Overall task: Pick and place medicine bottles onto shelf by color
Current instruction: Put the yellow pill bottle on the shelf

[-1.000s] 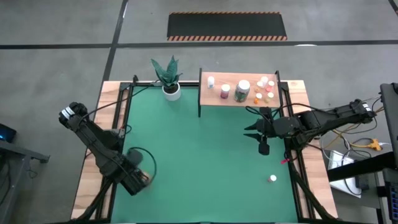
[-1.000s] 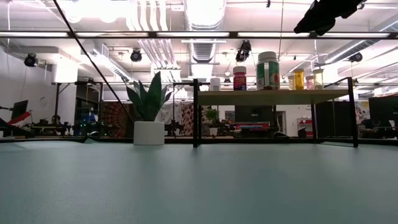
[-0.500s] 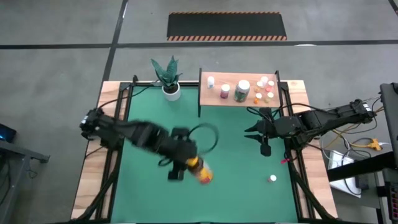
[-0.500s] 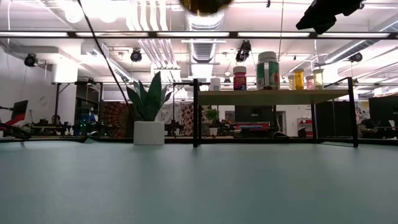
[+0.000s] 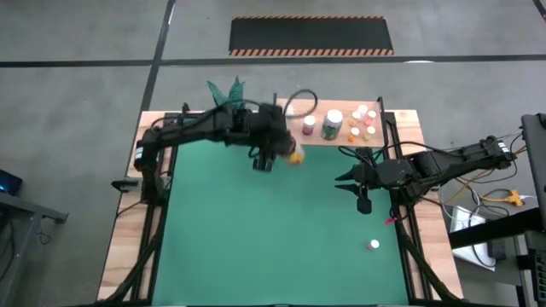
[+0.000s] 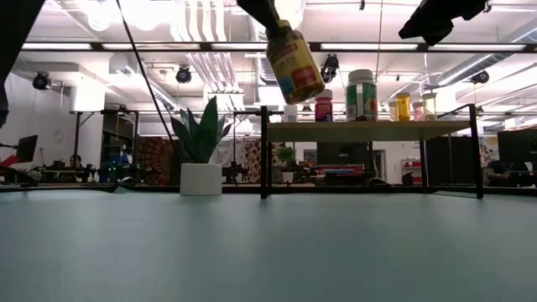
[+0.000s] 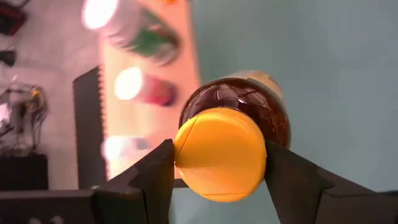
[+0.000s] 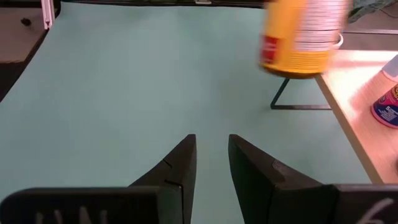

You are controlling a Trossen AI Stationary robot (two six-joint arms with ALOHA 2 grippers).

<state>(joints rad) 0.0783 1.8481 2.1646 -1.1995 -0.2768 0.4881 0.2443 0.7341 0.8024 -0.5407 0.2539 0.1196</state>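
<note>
Swinging fast, my left jaws (image 5: 271, 156) have flown from the near corner of the tabletop (image 5: 281, 230) up beside the shelf (image 5: 328, 135). They squeeze the yellow-capped amber bottle (image 6: 294, 60), hanging just below them, so it is nearly home. My right jaws (image 8: 210, 163) wait, a little open, holding nothing.

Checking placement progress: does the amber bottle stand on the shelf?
No, the left gripper holds the amber bottle tilted in the air beside the shelf.
</note>
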